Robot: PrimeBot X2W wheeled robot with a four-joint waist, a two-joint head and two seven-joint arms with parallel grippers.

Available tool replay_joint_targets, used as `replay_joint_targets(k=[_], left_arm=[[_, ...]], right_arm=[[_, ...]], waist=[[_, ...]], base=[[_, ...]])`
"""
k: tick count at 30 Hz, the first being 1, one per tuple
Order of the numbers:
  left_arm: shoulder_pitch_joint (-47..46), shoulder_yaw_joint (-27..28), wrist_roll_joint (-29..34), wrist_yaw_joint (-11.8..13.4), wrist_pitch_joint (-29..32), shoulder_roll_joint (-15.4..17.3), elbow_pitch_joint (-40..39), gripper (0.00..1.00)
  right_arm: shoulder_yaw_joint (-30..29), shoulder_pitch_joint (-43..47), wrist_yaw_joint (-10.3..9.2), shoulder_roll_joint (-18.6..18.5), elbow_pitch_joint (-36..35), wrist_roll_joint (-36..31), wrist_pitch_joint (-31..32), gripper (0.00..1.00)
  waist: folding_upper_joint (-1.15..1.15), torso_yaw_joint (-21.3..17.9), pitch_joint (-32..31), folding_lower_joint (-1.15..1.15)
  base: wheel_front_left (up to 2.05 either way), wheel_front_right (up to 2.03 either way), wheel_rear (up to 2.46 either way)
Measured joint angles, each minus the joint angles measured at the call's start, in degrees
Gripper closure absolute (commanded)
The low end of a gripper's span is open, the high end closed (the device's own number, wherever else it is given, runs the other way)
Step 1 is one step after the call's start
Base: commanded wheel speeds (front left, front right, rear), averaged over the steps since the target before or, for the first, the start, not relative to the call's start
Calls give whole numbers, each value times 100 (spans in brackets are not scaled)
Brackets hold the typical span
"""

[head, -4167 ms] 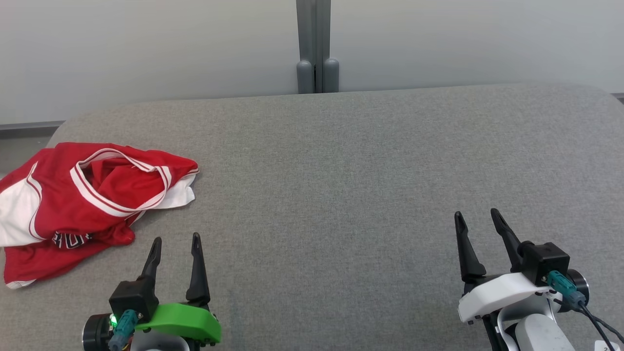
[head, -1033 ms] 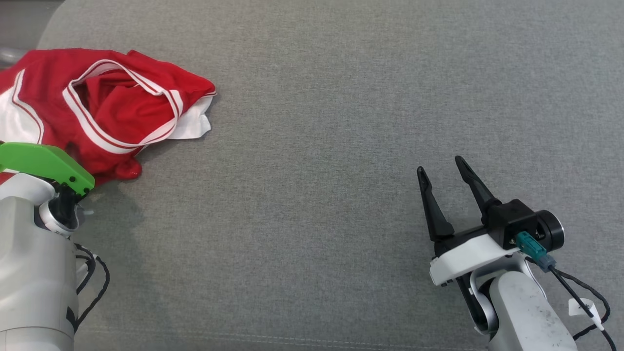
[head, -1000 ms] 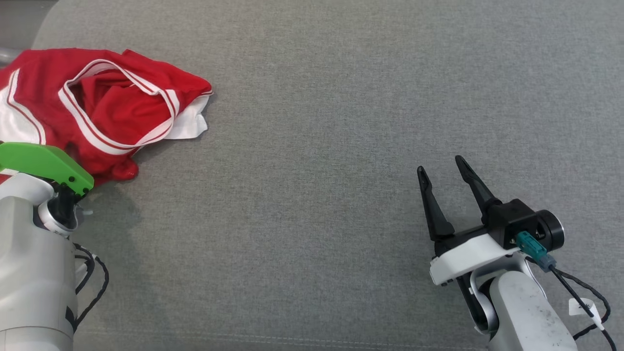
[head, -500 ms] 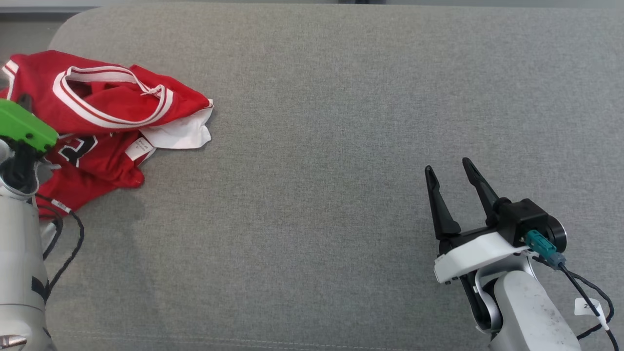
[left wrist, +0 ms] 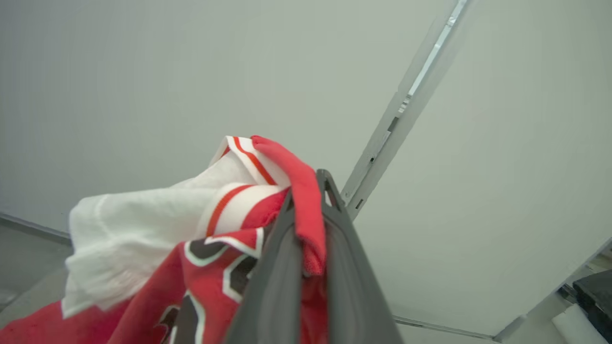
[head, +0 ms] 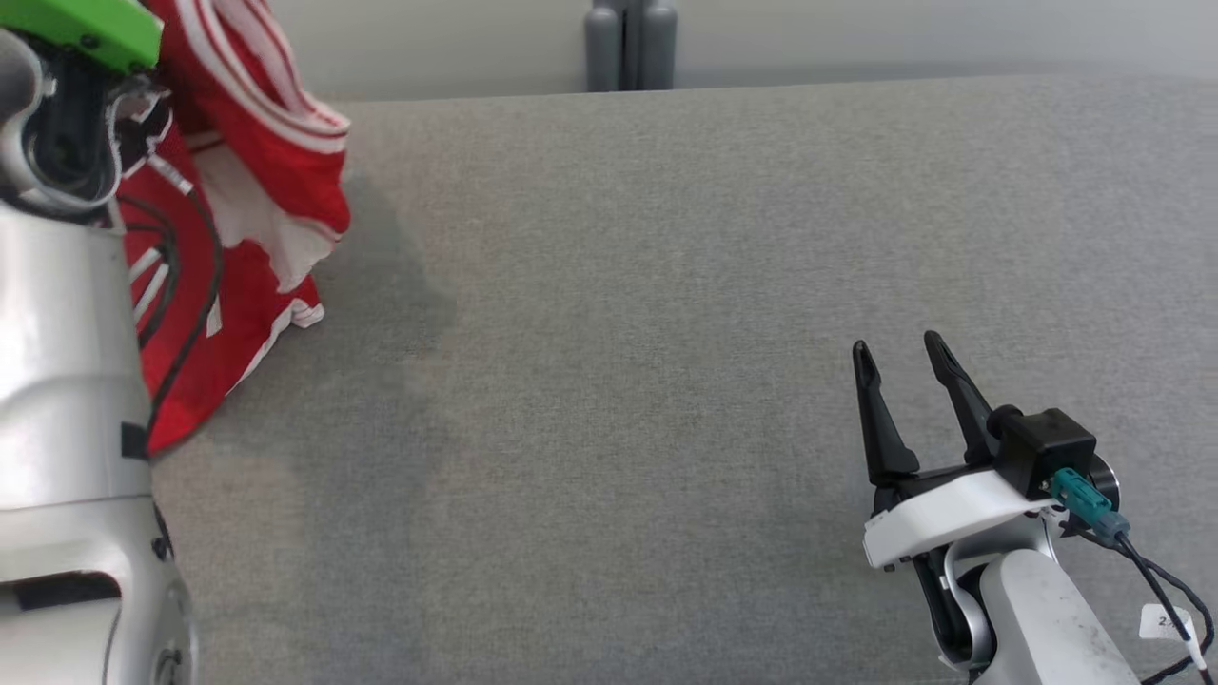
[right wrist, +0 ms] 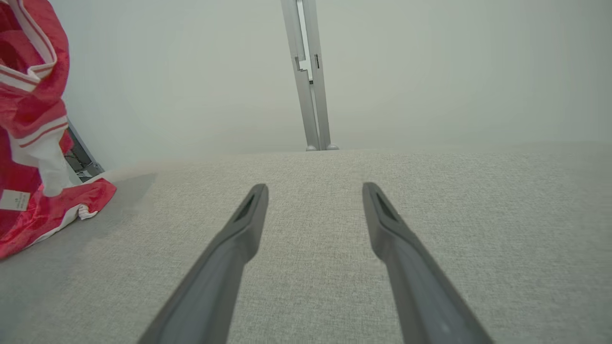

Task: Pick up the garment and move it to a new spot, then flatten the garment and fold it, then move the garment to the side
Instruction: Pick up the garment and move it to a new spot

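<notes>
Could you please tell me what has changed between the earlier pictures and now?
The left gripper has shut on the red-and-white garment and raised it from its crumpled heap; it now hangs, its lower edge trailing on the grey surface. The right gripper stayed open at the lower right, jaws empty.

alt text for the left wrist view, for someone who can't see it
The left claw is shut on a fold of a red and white garment, which bunches toward the view's lower left. Behind it is a plain pale wall crossed by a slanted grey strip.
</notes>
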Motion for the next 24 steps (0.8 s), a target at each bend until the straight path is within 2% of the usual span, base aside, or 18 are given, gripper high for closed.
replay_joint_targets(k=[5, 8, 14, 17, 20, 24], left_arm=[[-249, -394, -82, -92, -10, -474, -494, 100], [-376, -608, -336, -119, -3, -695, -721, 100], [-404, -1244, -942, -109, -211, -790, -940, 100], [-376, -1762, -1347, 40, -409, -808, -958, 100], [-214, -2116, -1381, 170, -580, -822, -778, 100], [302, -2317, -1223, 285, -844, -817, -207, 100]], right_arm=[[-27, 63, 0, -2, -13, 12, 0, 0], [1, 84, 0, -1, -21, 15, 0, 0], [27, 85, 0, -3, -42, 57, 0, 0], [67, 74, 0, -4, -69, 62, 0, 0], [109, 30, 0, -4, -123, 111, 0, 0], [100, 8, 0, -5, -159, 145, 0, 0]], waist=[[0, -381, -111, 0], [0, -654, -157, 0], [0, -1169, -156, 0], [0, -1403, -103, 0], [0, -1600, -8, 0], [0, -1766, 199, 0]], base=[[0, 0, 0], [0, 0, 0], [0, 0, 0], [0, 0, 0], [0, 0, 0], [0, 0, 0]])
